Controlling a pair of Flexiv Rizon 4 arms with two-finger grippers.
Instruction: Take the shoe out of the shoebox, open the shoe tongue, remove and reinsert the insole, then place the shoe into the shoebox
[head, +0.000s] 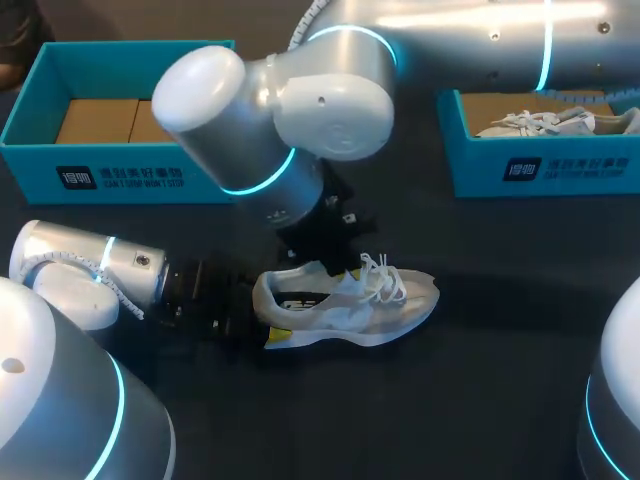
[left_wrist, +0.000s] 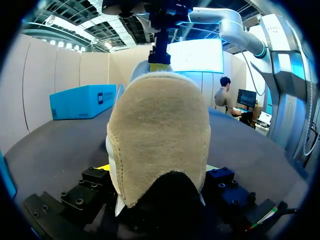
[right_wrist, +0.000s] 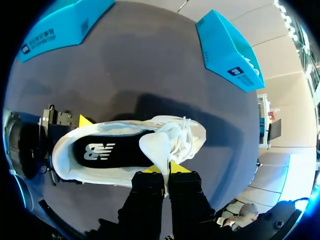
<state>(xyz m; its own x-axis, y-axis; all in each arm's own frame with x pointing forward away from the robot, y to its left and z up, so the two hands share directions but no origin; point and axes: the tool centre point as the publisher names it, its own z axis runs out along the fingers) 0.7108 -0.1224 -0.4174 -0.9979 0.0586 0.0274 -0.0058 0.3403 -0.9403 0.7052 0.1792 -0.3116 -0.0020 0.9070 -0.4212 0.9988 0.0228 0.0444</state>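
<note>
On the surface (head: 480, 400), the sneaker (head: 345, 300) lay with left gripper (left_wrist: 157, 172) jaws clenched on its heel (left_wrist: 157, 135) and right gripper (right_wrist: 167, 169) jaws pinching the tongue (right_wrist: 156, 147); insole (right_wrist: 107, 150) extraction, presumably next, required a regrasp.

You have a white shoe (head: 345, 300): white laces (head: 383, 275), tan heel lining (left_wrist: 160, 140), black insole (right_wrist: 112, 151) with a white mark. Far-left shoebox (head: 30, 165) and far-right shoebox (head: 580, 175): teal. Table (head: 480, 390): dark grey.

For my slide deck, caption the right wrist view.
Right jaws grip the tongue of the white shoe, its black insole in view.
</note>
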